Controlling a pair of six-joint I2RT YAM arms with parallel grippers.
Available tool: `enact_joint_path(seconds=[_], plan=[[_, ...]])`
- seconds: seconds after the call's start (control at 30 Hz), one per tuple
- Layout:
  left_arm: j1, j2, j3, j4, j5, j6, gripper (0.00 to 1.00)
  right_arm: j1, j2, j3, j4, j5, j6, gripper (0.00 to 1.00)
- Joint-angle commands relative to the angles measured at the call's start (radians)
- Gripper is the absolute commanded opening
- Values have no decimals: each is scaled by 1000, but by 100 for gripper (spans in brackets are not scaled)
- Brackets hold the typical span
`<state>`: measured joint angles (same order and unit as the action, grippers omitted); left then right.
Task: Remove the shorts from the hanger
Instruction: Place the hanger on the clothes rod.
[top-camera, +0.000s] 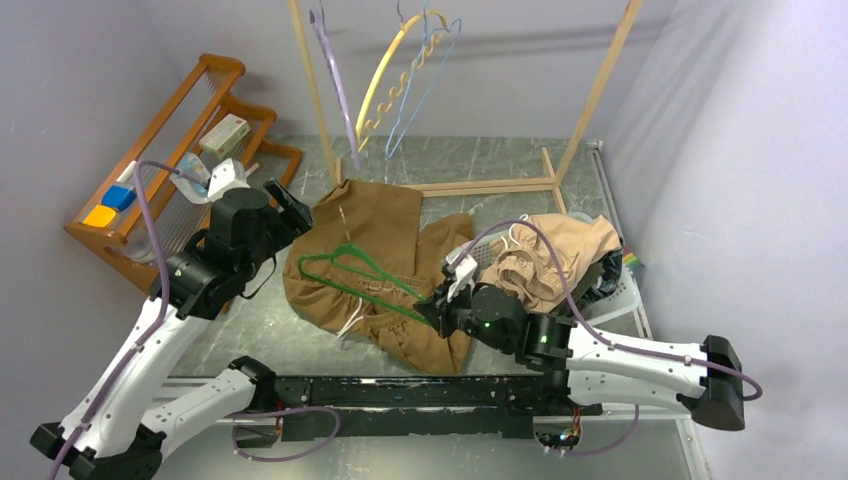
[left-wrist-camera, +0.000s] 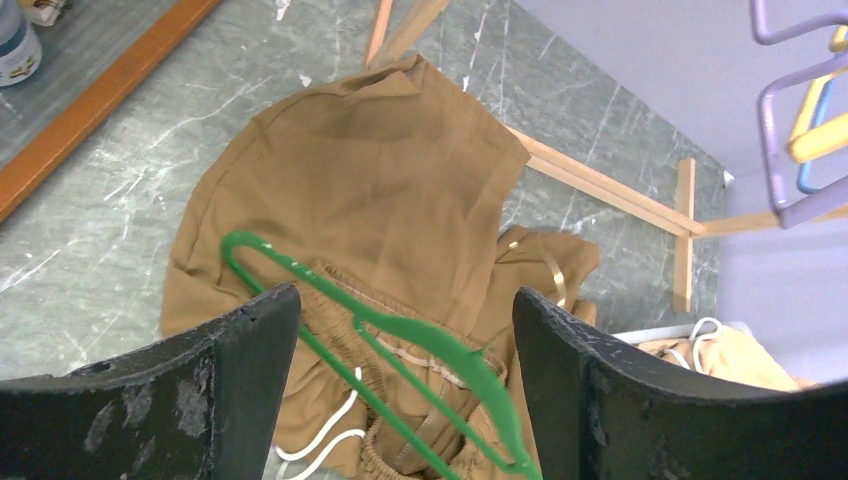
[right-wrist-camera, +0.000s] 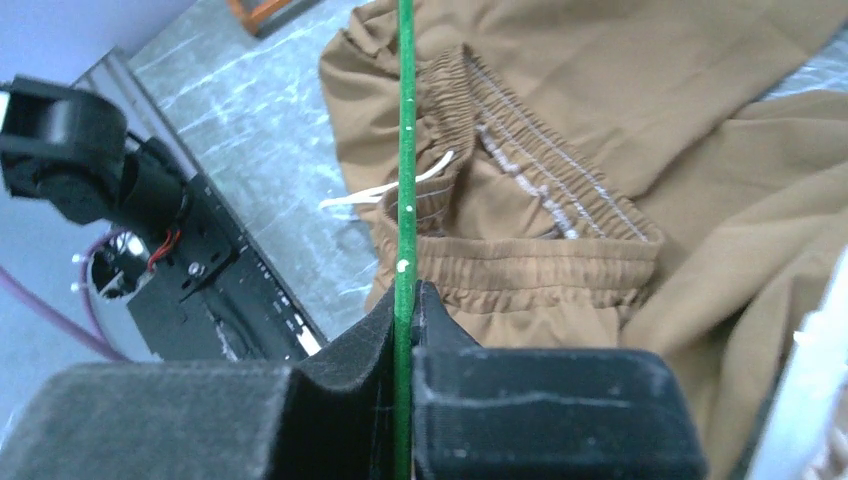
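The tan-brown shorts (top-camera: 370, 235) with a white drawstring lie spread on the table (top-camera: 250, 330). They also show in the left wrist view (left-wrist-camera: 380, 170) and the right wrist view (right-wrist-camera: 650, 120). A green hanger (top-camera: 350, 268) slants across their elastic waistband, lifted at its right end. My right gripper (top-camera: 432, 305) is shut on the hanger's thin green rod (right-wrist-camera: 404, 150), which runs between the jaws of the gripper (right-wrist-camera: 405, 300). My left gripper (top-camera: 295, 205) hovers above the left edge of the shorts. It stands open (left-wrist-camera: 405, 300) with nothing between its fingers, and the hanger (left-wrist-camera: 420, 340) shows below the gap.
A white basket (top-camera: 625, 300) at the right holds light beige shorts (top-camera: 545, 255). A wooden rack (top-camera: 590, 100) at the back carries purple (top-camera: 335, 80), yellow (top-camera: 395, 80) and blue (top-camera: 430, 70) hangers. A wooden shelf (top-camera: 170, 150) with small items stands at the left.
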<state>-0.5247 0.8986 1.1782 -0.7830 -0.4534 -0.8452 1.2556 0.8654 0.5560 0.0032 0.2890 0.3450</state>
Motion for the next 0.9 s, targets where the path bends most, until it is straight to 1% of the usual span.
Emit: enact_joint_path(seconds=[0.0, 0.17, 0.37, 0.5, 0.67, 0.77, 0.87], plan=[[0, -50, -41, 20, -49, -8, 82, -55, -76, 0, -54, 71, 74, 0], [0, -75, -62, 8, -57, 1, 82, -117, -204, -47, -53, 77, 118, 0], [0, -85, -109, 55, -1, 6, 82, -149, -250, -9, -53, 38, 135, 0], [0, -77, -131, 66, 31, -4, 82, -149, -292, 30, -134, 131, 129, 0], [1, -81, -153, 62, 37, -12, 81, -150, -364, 95, -288, 309, 112, 0], [0, -86, -167, 72, 39, -12, 81, -149, -418, 106, -299, 356, 102, 0], [1, -81, -175, 80, 46, -12, 81, -148, -436, 130, -299, 391, 79, 0]])
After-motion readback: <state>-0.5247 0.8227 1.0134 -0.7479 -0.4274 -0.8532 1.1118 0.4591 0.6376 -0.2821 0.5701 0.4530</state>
